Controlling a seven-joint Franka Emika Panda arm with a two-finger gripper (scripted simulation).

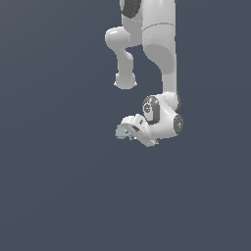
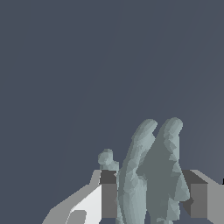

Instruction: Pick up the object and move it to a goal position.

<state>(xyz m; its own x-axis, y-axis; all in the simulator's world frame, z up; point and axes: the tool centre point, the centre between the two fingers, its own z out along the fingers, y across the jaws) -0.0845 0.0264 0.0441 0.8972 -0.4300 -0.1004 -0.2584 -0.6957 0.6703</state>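
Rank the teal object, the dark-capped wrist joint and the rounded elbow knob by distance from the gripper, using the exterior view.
1. teal object: between the gripper's fingers.
2. dark-capped wrist joint: just above, toward the exterior view's right.
3. rounded elbow knob: higher up.

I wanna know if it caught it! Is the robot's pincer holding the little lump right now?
Pincer: closed on the pale teal-grey object, one finger on each side.
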